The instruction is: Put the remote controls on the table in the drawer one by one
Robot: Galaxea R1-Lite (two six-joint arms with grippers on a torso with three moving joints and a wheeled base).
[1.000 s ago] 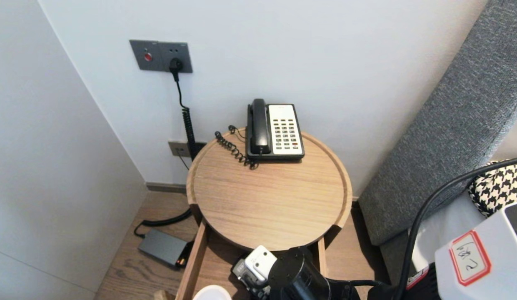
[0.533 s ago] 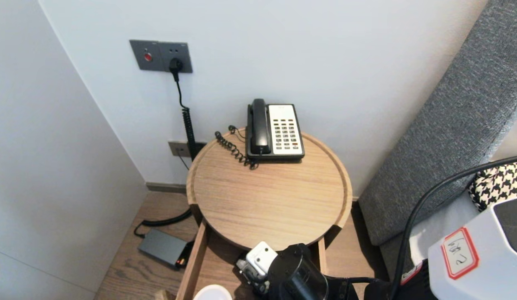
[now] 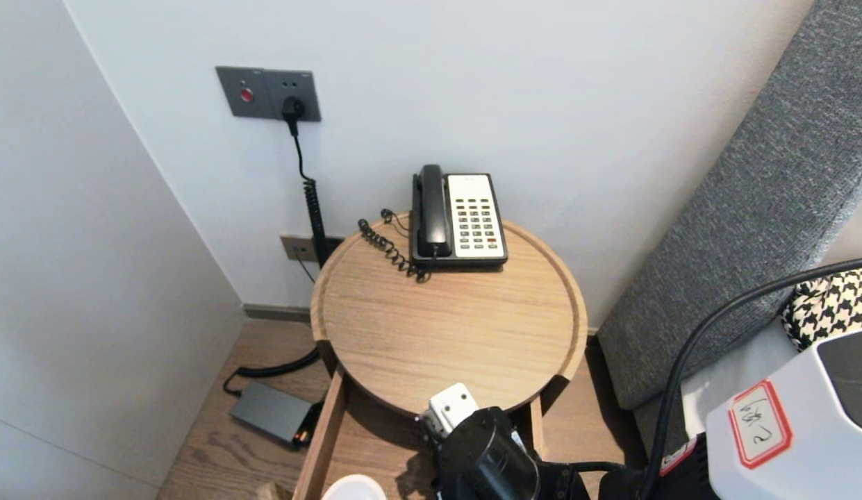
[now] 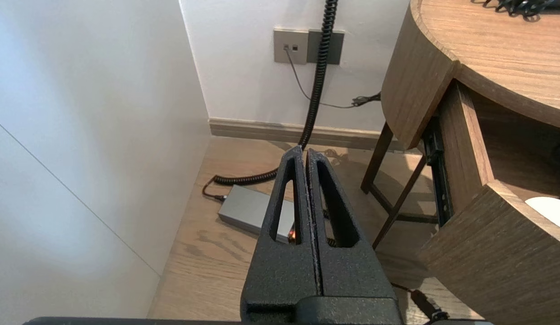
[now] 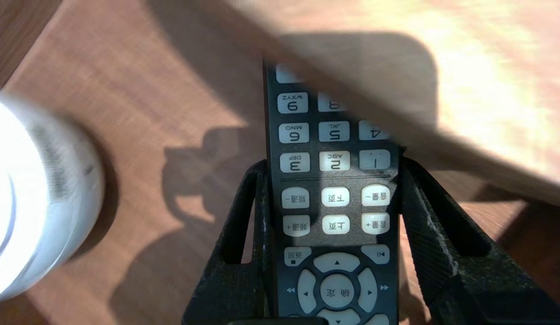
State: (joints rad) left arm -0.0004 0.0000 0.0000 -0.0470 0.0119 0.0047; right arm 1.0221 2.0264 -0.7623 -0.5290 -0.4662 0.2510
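A black remote control (image 5: pixel 334 180) with white buttons lies lengthwise between the fingers of my right gripper (image 5: pixel 332 166), which is shut on its two long sides. It hangs over the floor of the open wooden drawer (image 5: pixel 162 81), and its far end runs under the rim of the round table (image 5: pixel 465 104). In the head view only my right wrist (image 3: pixel 487 451) shows, low over the drawer (image 3: pixel 325 434) at the table's near edge; the fingers and remote are hidden beneath it. My left gripper (image 4: pixel 304 153) hangs shut and empty beside the table, above the floor.
A desk phone (image 3: pixel 458 219) with a coiled cord sits at the back of the table (image 3: pixel 444 340). A white cup (image 3: pixel 354 488) stands in the drawer's near left. A grey power adapter (image 3: pixel 271 413) lies on the floor at left. A grey headboard (image 3: pixel 750 208) rises at right.
My right wrist has rolled and shifted to the right and towards the table's edge, carrying the remote. The left arm has not moved.
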